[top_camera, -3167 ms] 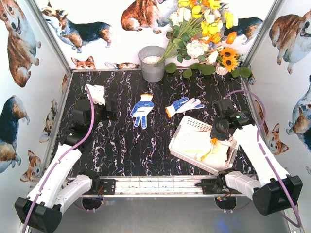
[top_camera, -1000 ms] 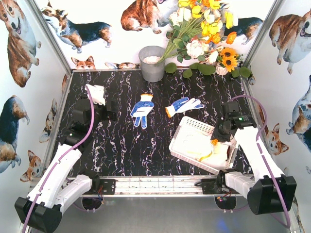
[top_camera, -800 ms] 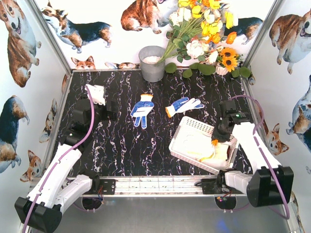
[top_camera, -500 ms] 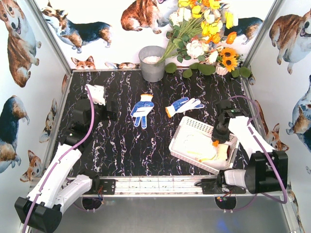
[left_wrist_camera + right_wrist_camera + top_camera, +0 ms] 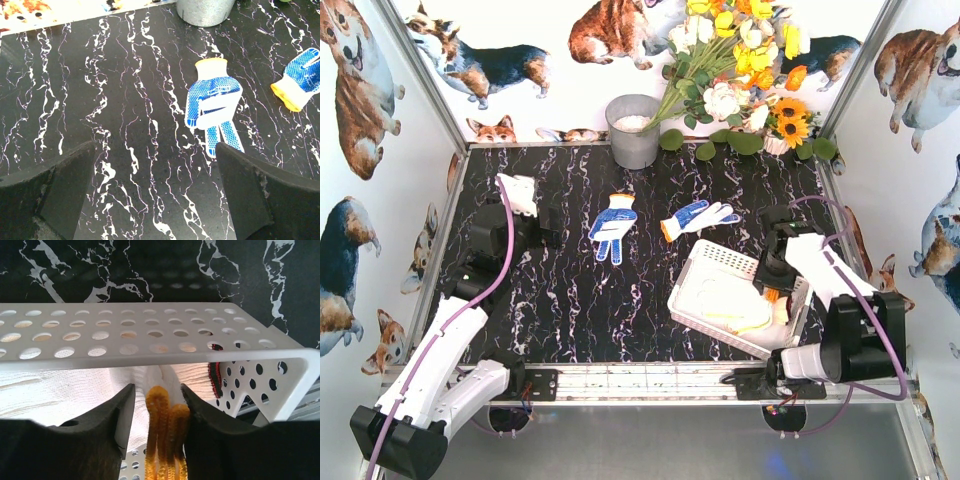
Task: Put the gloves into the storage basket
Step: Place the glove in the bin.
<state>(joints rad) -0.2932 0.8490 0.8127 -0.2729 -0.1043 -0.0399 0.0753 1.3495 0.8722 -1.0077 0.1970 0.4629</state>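
**Counter (image 5: 570,300) with black marble pattern, viewed from above and from both wrists.** The storage basket (image 5: 718,258) sat askew at the near right, with several white gloves (image 5: 725,300) heaped inside it. The right jaws reached down at the basket's right end, just inside its perforated wall (image 5: 150,335). They stood partly apart with a glove's orange cuff (image 5: 162,415) between them; whether they pinched it could not be told. Two more gloves lay outside the basket, dotted side up, near mid-counter. The first blue-dotted glove (image 5: 613,226) pointed its fingers toward the arms. The second blue-dotted glove (image 5: 698,217) lay just beyond the basket's far corner. The left jaws hung wide apart, holding nothing, over the counter's left side. A grey bucket (image 5: 633,130) and flowers (image 5: 740,70) stood at the back.
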